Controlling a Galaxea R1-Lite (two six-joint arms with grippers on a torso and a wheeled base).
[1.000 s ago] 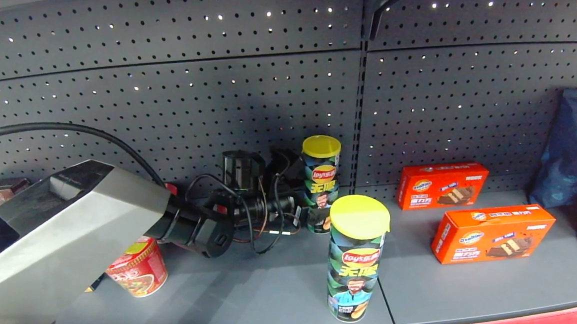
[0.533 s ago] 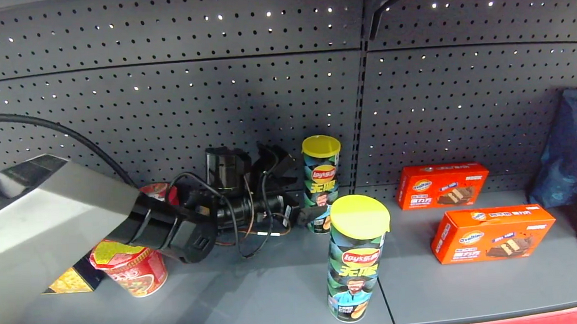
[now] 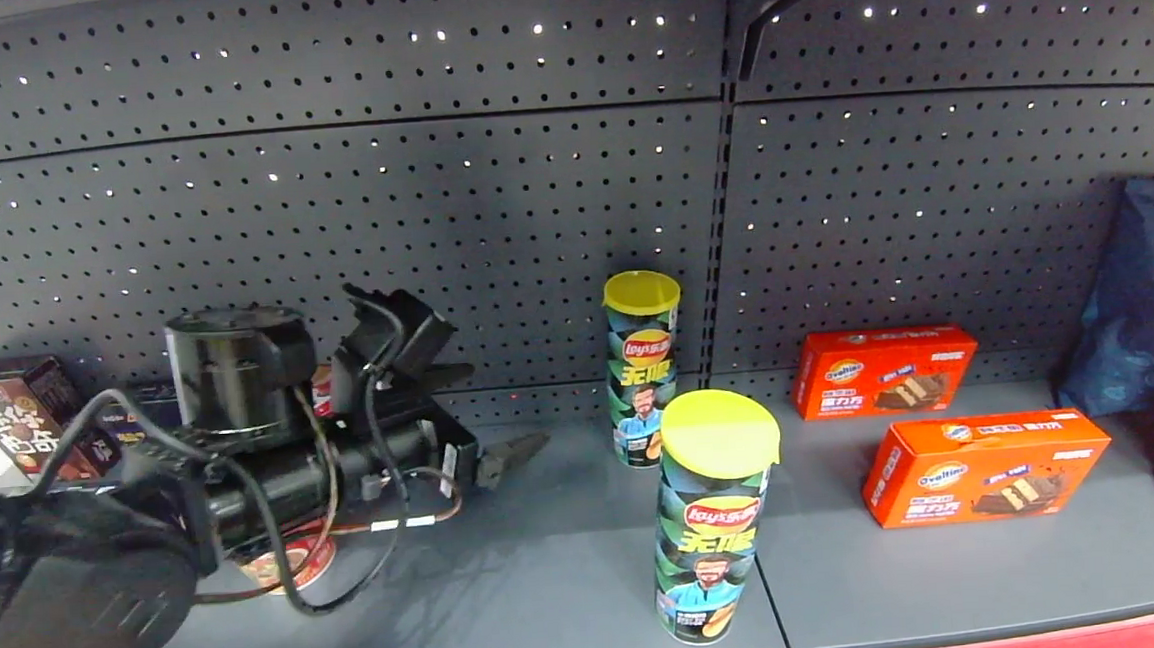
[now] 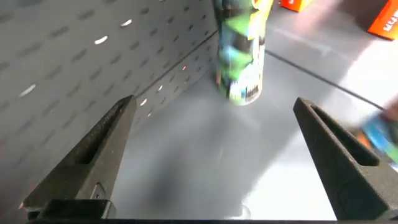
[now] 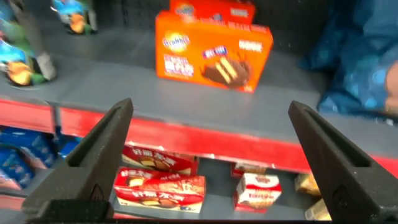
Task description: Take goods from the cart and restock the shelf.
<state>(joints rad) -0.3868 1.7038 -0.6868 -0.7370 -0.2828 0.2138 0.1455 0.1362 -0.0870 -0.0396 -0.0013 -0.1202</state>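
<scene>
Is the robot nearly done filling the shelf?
Partly done: two chip cans and two orange boxes sit on the shelf. Nothing in hand: the left gripper and right gripper are open and empty. Left: filling the bare shelf space.

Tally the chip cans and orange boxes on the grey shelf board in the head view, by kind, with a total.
Chip cans: 2, rear can and front can
Orange boxes: 2, rear box and front box
Total: 4
</scene>
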